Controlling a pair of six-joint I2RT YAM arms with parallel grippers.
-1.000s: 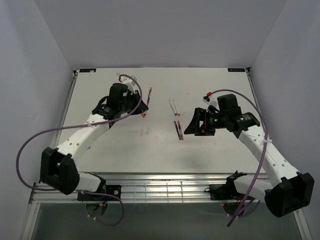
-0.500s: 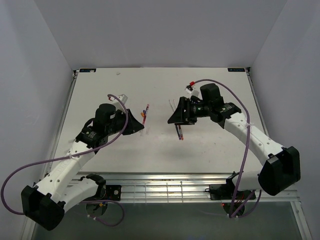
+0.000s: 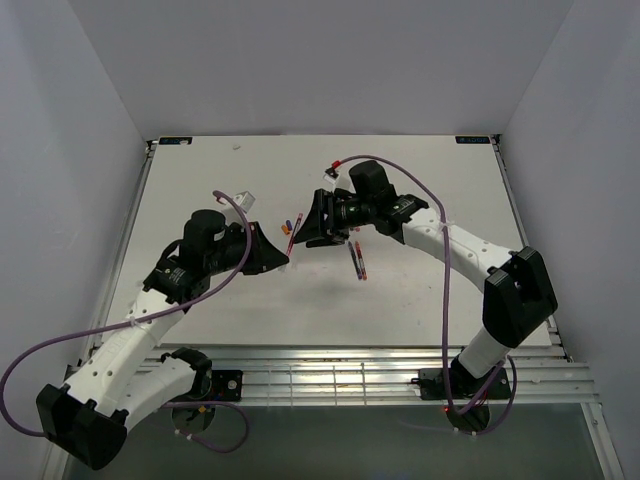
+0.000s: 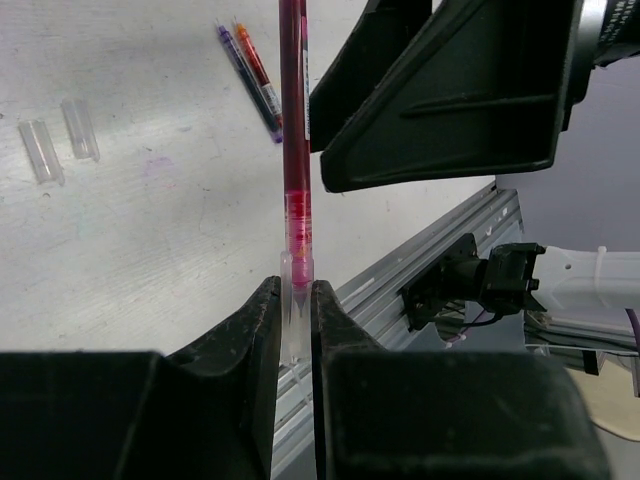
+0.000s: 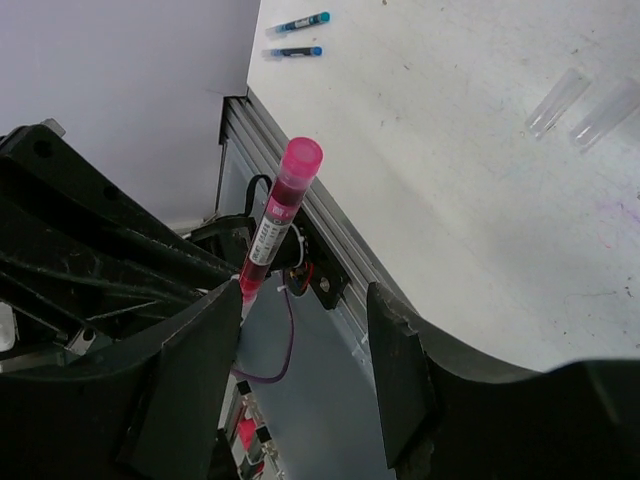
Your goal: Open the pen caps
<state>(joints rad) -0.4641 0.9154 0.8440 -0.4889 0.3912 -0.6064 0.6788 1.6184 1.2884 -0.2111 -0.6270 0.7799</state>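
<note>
Left gripper clamped on clear end of red pen, held above worktop near centre, 9 o'clock side. Red back end at 12 o'clock of right gripper; jaws apart, not touching.

Risks:
- off-centre pinch: pen slips
- pull: pen drags out of left grip
- grippers collide
</note>
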